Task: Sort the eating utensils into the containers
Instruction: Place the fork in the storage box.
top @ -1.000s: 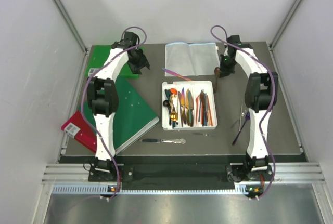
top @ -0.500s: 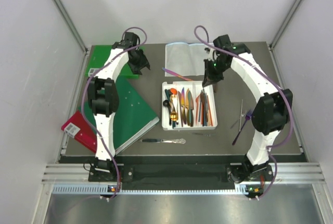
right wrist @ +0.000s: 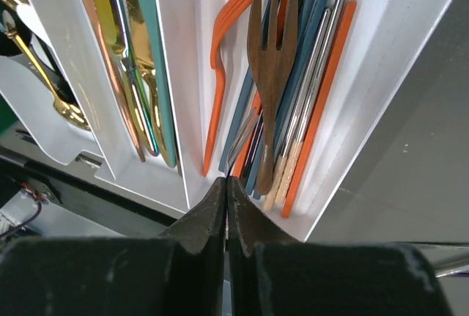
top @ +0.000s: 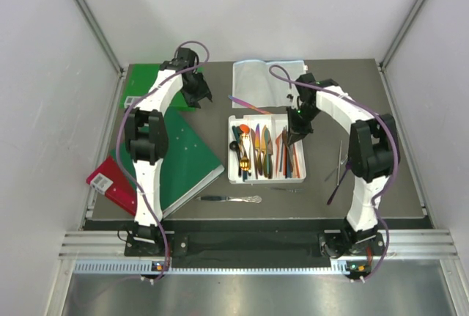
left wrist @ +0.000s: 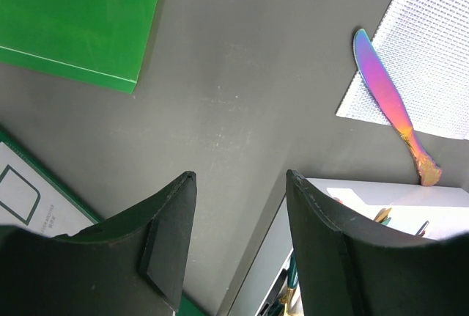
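Observation:
The white tray [top: 264, 179] holds several utensils in its long compartments. My right gripper [top: 294, 136] hangs over the right compartment. Its jaws [right wrist: 229, 179] are shut on a thin silvery-purple utensil [right wrist: 248, 134] that points down among a wooden fork [right wrist: 271, 67], an orange fork [right wrist: 223, 74] and chopsticks. My left gripper [top: 196, 94] is open and empty behind the tray's left side, above bare table [left wrist: 240, 175]. An iridescent knife [top: 245, 103] [left wrist: 388, 96] lies behind the tray. A silver knife [top: 231, 199] lies in front of it. Slim sticks [top: 339, 156] and a purple utensil [top: 337, 185] lie to the right.
A large green book [top: 187, 151] lies left of the tray, with another green book [top: 143, 81] behind it and a red one [top: 106, 180] under its near corner. A clear mesh sheet [top: 267, 81] lies behind the tray. White walls close in both sides.
My right arm has swung left and nearer, from behind the tray's right corner to over its right compartment, jaws shut throughout. The left arm has not moved.

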You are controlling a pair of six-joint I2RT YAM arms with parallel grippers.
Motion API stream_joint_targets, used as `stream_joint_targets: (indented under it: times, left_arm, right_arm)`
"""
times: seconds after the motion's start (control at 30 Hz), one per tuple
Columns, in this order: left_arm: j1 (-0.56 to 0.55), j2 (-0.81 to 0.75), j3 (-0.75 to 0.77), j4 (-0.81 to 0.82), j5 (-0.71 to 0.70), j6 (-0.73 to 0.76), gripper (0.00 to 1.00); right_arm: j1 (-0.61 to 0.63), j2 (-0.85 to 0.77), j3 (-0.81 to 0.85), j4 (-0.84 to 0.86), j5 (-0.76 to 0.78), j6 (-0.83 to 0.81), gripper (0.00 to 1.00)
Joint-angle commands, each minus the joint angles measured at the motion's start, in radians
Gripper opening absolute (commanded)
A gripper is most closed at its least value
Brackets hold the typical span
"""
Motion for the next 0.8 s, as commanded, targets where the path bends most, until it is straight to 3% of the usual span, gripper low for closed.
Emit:
stream_joint_targets:
  times: [0.0,0.2,0.23,0.27,0.43,0.77]
  left_arm:
    - [-0.002,-0.044,0.001,0.002,-0.012,0.015,0.57]
    - [-0.002,-0.051,-0.002,0.000,-0.016,0.014,0.57]
    - [-0.002,-0.052,-0.002,0.000,-0.016,0.014,0.57]
    - [-0.002,-0.052,-0.003,0.000,-0.018,0.011,0.57]
    - [-0.003,-0.054,-0.006,0.002,-0.020,0.008,0.57]
    - [-0.003,-0.041,0.003,0.014,-0.003,-0.001,0.57]
  right_arm:
    - [0.017,0.043,0.072,0.024,-0.015,-0.010,0.00]
    - [0.021,0.109,0.111,0.015,-0.018,-0.036,0.00]
    - [0.023,0.117,0.120,0.001,-0.017,-0.038,0.02]
    - [0.023,0.126,0.126,-0.007,-0.015,-0.042,0.11]
    - [0.021,0.100,0.135,-0.021,0.004,-0.050,0.24]
    - [-0.081,0.018,0.338,0.002,0.159,-0.016,0.25]
